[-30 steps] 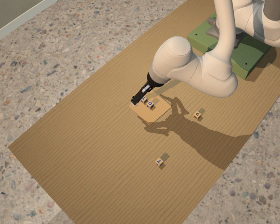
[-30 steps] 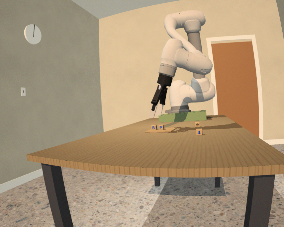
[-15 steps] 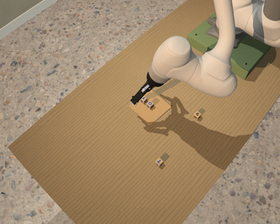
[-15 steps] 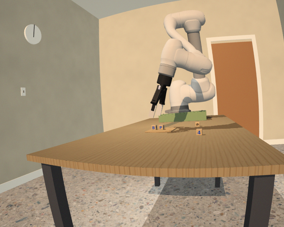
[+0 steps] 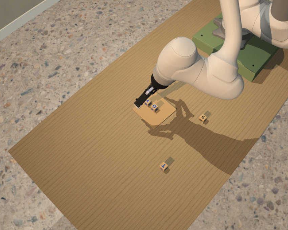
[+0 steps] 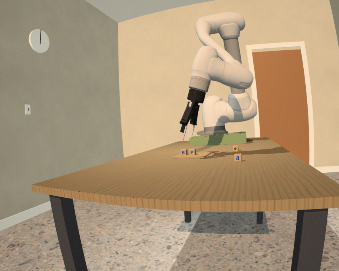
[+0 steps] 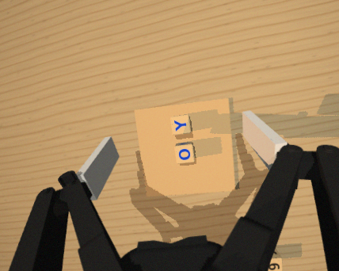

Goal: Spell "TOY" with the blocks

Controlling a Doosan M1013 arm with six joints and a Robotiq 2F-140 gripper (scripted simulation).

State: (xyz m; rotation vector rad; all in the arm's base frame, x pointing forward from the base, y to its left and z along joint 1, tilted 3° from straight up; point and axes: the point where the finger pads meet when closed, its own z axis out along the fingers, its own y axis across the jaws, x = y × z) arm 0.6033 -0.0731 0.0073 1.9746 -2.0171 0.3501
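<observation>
A thin tan mat (image 5: 150, 118) (image 6: 196, 156) (image 7: 155, 135) lies on the wooden table. On it stand the Y block (image 5: 148, 102) (image 6: 183, 151) (image 7: 180, 125) and the O block (image 5: 154, 107) (image 6: 192, 151) (image 7: 184, 154), side by side with their letters on top. The T block (image 5: 163, 166) (image 6: 237, 157) sits off the mat, far from the robot's base, T on top. The 9 block (image 5: 202, 118) (image 6: 235, 148) (image 7: 275, 265) sits off the mat, to one side. My gripper (image 5: 138, 104) (image 6: 188, 132) (image 7: 176, 135) hangs well above the mat's blocks, wide open and empty.
The arm's green base plate (image 5: 250, 56) (image 6: 219, 140) stands on the table (image 5: 89, 148) (image 6: 192, 186) behind the mat. The arm's elbow hangs over the area between mat and base. The table edges drop to a speckled floor.
</observation>
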